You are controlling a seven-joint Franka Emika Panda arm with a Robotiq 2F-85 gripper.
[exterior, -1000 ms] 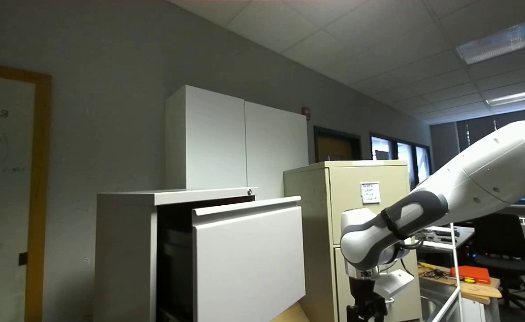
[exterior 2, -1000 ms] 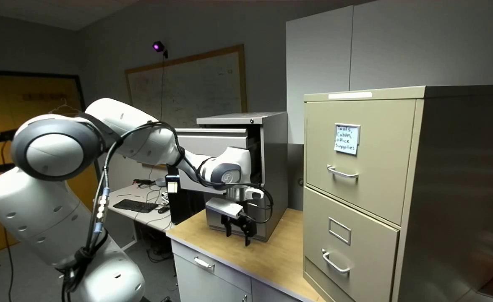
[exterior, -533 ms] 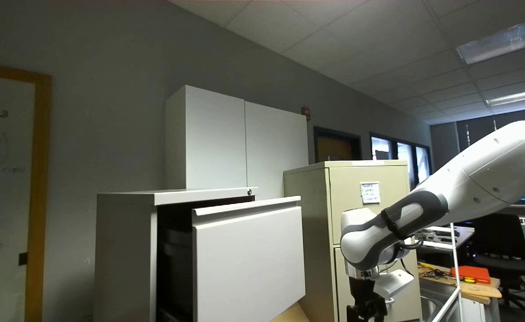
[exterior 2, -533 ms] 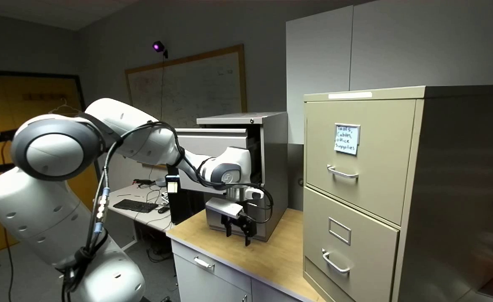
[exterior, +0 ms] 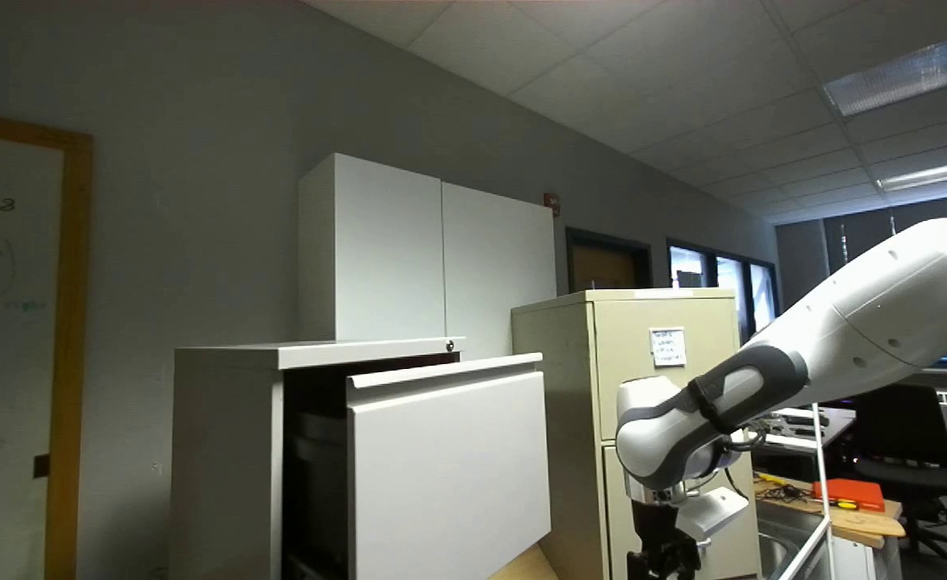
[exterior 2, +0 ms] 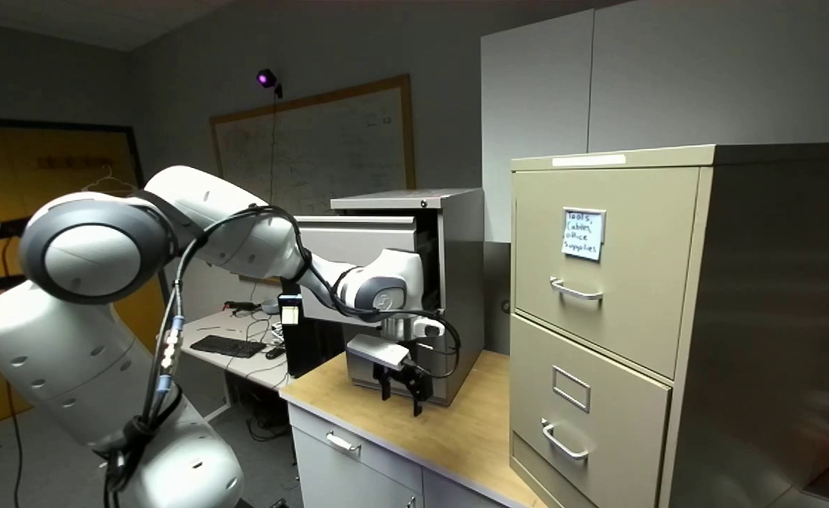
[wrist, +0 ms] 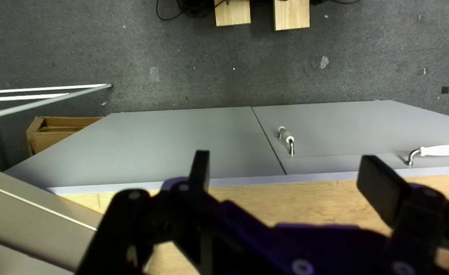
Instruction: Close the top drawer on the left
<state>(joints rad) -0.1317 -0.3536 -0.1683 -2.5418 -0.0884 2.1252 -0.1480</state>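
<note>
The top drawer is wide, white and flat-fronted; its front [exterior: 449,467] stands pulled out from the low lateral cabinet [exterior: 223,459], with a dark gap behind it. In an exterior view the drawer front [exterior 2: 358,243] is partly hidden behind my arm, and the cabinet side [exterior 2: 462,303] shows. My gripper [exterior 2: 401,403] points down over the wooden counter, in front of the cabinet and lower than the drawer front. It is open and empty. In the wrist view its fingers [wrist: 283,162] are wide apart, with counter between them; the drawer is out of view there.
A beige filing cabinet [exterior 2: 597,317] with handles stands beside the low cabinet on the wooden counter [exterior 2: 470,437]. Grey lower doors [wrist: 193,141] with handles are under the counter edge. A white wall cupboard [exterior: 388,250] hangs behind. A desk [exterior 2: 245,339] is beyond.
My arm and gripper have shifted very slightly, a little downward. The drawer stays pulled out as before.
</note>
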